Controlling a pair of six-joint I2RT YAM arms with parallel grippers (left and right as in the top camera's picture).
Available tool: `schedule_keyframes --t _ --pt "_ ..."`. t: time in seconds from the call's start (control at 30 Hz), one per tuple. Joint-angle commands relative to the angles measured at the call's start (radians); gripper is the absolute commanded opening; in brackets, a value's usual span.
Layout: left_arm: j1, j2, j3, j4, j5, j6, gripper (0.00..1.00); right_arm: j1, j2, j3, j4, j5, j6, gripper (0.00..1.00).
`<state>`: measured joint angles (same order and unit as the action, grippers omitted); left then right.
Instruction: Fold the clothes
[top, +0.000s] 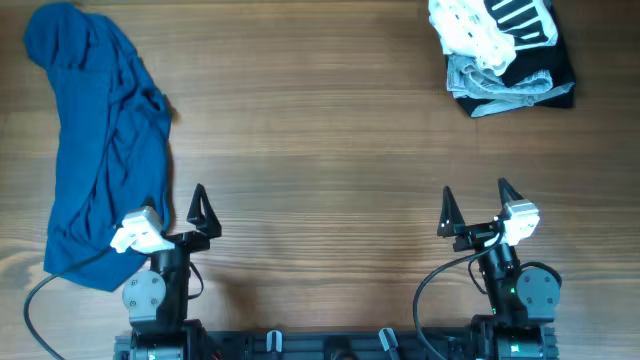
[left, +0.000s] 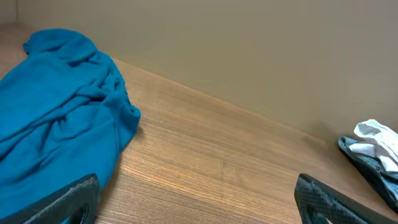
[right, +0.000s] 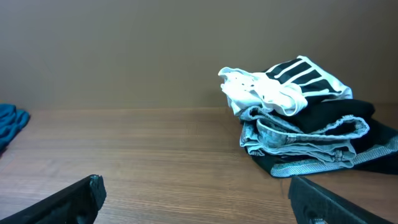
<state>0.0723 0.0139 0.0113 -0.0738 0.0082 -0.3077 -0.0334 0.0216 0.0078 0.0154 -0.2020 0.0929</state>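
Overhead alone shows the whole blue garment (top: 100, 150), well apart from the folded stack (top: 505, 55). Left gripper (left: 196, 208) and right gripper (right: 193, 205) spread, empty.

Left arm (top: 158, 285) and right arm (top: 522, 285) are both just sitting folded low at their bases, black two-finger left gripper (top: 176, 205) and black two-finger right gripper (top: 476, 195) each pointing ahead, fingers spread wide apart.
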Motion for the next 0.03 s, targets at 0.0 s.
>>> schedule_keyframes --t 0.0 --pt "0.006 -0.007 -0.005 -0.001 -0.006 0.016 1.00 0.003 -0.005 -0.002 0.002 -0.013 0.014 1.00"
